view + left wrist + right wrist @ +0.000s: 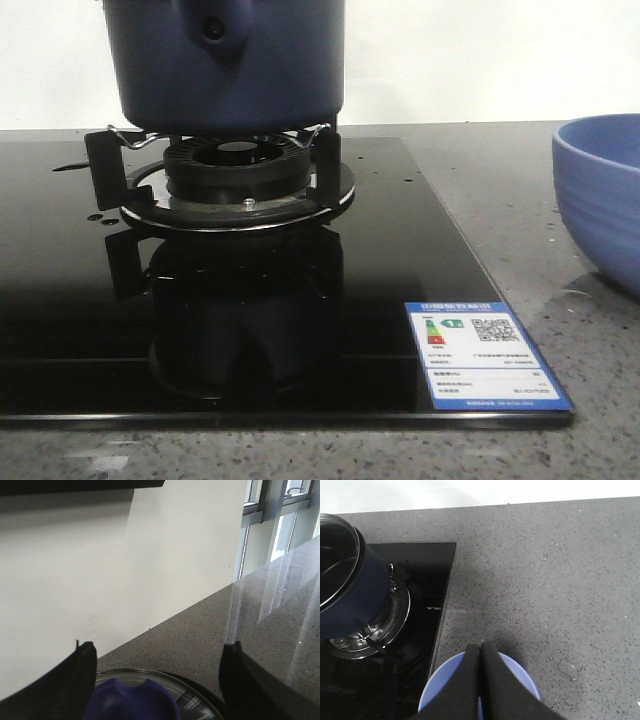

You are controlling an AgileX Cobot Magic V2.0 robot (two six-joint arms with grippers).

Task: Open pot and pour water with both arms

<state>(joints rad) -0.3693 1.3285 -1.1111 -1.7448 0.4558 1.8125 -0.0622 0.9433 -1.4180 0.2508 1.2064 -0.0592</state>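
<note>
The dark navy pot (pixel 225 70) stands on the gas burner (pixel 235 170), its handle stub (pixel 213 28) facing the camera. It also shows in the right wrist view (pixel 355 590). In the left wrist view a glass lid (pixel 200 700) with a blue knob (pixel 130 702) lies just below my left gripper (pixel 159 647). That gripper is open, with a finger on either side of the knob and not touching it. My right gripper (pixel 481 647) is shut and empty, above the periwinkle bowl (pixel 445 680). Neither gripper shows in the front view.
The periwinkle bowl (pixel 605 195) stands on the grey counter to the right of the black glass hob (pixel 60 300). A blue-and-white energy label (pixel 480 355) is stuck on the hob's front right corner. A white wall lies behind.
</note>
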